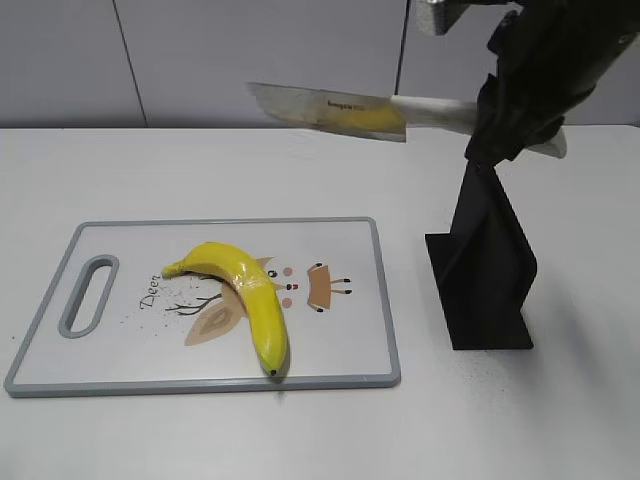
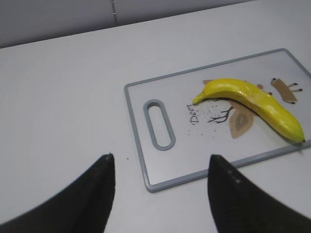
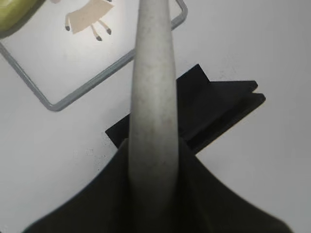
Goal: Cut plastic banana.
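Note:
The plastic banana (image 1: 240,295) lies whole on the grey-rimmed white cutting board (image 1: 340,330), dark tip toward the front edge. It also shows in the left wrist view (image 2: 257,104) and as a sliver in the right wrist view (image 3: 12,14). My right gripper (image 1: 500,115) is shut on the knife's white handle (image 3: 153,97) and holds the knife (image 1: 325,108) high in the air, blade pointing left, above and behind the board. My left gripper (image 2: 160,167) is open and empty over the table, left of the board's handle end.
A black knife stand (image 1: 485,270) stands on the white table right of the board; it also shows in the right wrist view (image 3: 214,109) below the handle. The board has a slot handle (image 1: 88,295) at its left end. A grey wall runs behind.

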